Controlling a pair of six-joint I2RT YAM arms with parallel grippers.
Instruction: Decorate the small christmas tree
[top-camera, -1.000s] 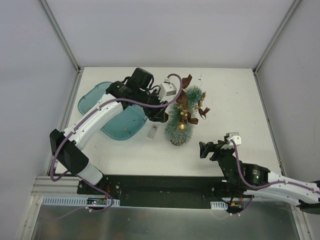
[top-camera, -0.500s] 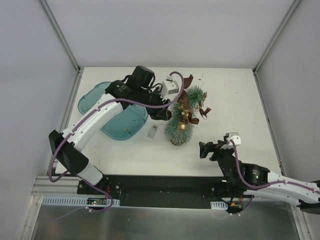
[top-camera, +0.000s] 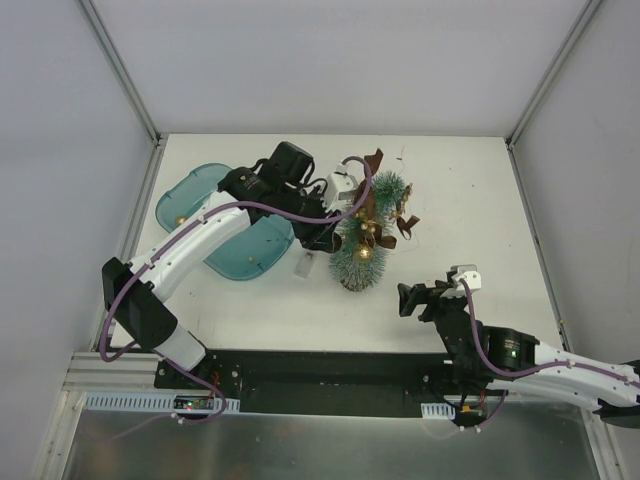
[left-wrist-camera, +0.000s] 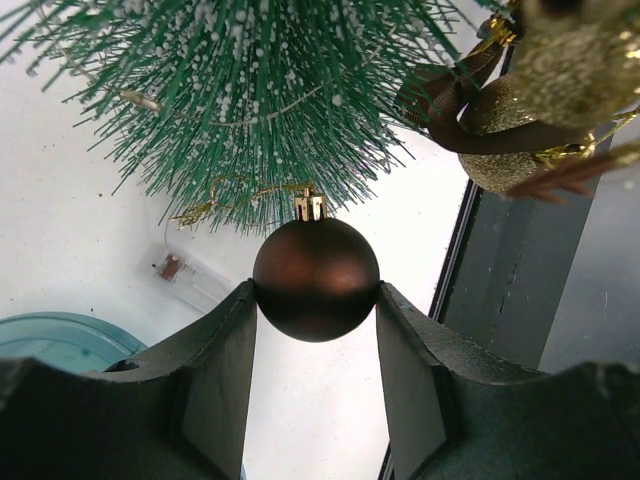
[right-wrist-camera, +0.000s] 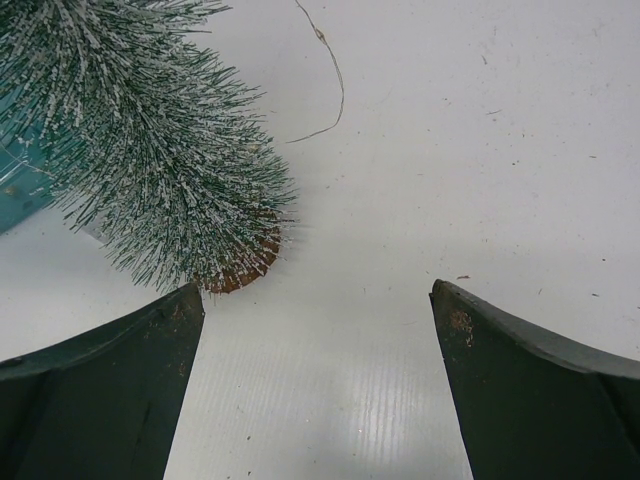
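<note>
The small christmas tree (top-camera: 365, 235) stands mid-table, frosted green, hung with gold balls (top-camera: 364, 253) and brown ribbon bows (top-camera: 375, 160). My left gripper (top-camera: 325, 235) is at the tree's left side, shut on a matte brown ball ornament (left-wrist-camera: 316, 280). The ball's gold cap and loop touch the lower bristles of the tree (left-wrist-camera: 270, 100). A gold glitter ball (left-wrist-camera: 500, 140) hangs at the upper right of the left wrist view. My right gripper (top-camera: 408, 298) is open and empty near the front, right of the tree. In its wrist view the tree (right-wrist-camera: 150, 170) and its brown base are at the upper left.
A teal tray (top-camera: 190, 190) lies left of the tree with a gold ball (top-camera: 179, 219) in it. A small clear switch box (top-camera: 307, 265) lies on the table between the tray and the tree. A thin wire (right-wrist-camera: 330, 70) trails on the table behind the tree.
My left arm has shifted slightly right and nearer the tree with the brown ball. The gold ball in the tray has come into view. The right arm has not moved.
</note>
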